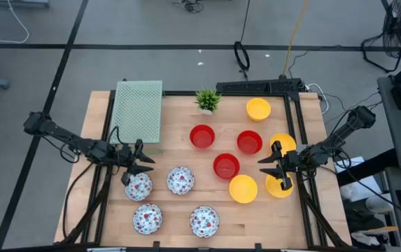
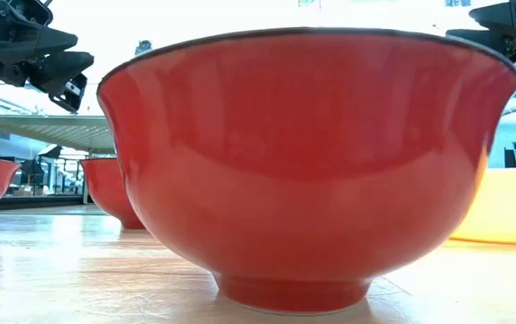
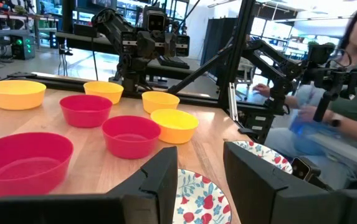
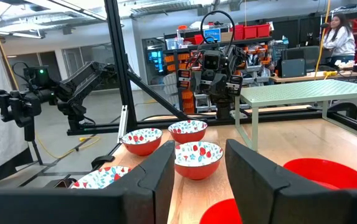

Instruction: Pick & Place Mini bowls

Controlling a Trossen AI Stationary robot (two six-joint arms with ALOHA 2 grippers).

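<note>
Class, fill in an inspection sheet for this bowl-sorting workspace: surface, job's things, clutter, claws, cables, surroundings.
Surface: wooden table, bare between items.
Job's things: four floral bowls on the left half; three red bowls in the middle; four yellow bowls on the right.
Clutter: potted plant and green perforated rack at the far edge.
Claws: left claw open above a floral bowl; right claw open beside the yellow bowls.
Cables: black loop and yellow cable on the floor beyond.
Surroundings: a seated person nearby; workshop shelving.

No legible text, label, brand or number on anything in view.
</note>
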